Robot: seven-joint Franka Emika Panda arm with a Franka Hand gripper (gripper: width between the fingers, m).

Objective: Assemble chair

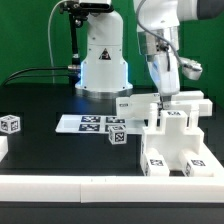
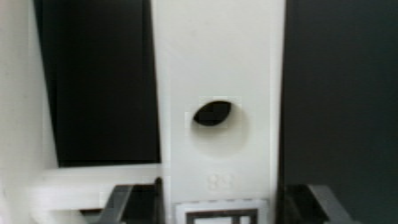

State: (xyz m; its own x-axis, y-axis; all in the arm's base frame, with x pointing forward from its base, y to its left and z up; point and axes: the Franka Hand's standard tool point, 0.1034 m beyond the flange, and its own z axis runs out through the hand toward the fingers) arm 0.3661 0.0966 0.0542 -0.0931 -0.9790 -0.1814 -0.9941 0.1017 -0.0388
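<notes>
At the exterior view's far left, a small tagged cube (image 1: pixel 10 124) sits alone on the dark table (image 1: pixel 40 150), well apart from everything else. Next along lies the marker board (image 1: pixel 80 122), flat on the table, with a second small tagged block (image 1: pixel 117 136) at its near edge towards the exterior view's right. Behind them stands my white domed base (image 1: pixel 102 60).

Further to the exterior view's right is the partly built chair (image 1: pixel 178 140), a chunky white stack with tags on its front faces. I hang behind it, with my gripper (image 1: pixel 163 100) on a separate white part.

In the wrist view a level slab (image 2: pixel 214 60) of that separate part fills the middle, with one dark hole (image 2: pixel 214 112) in its face and a tag (image 2: pixel 217 212) below. My fingers (image 2: pixel 128 200) stand on either side of this slab, close against its edges. They press on it.
</notes>
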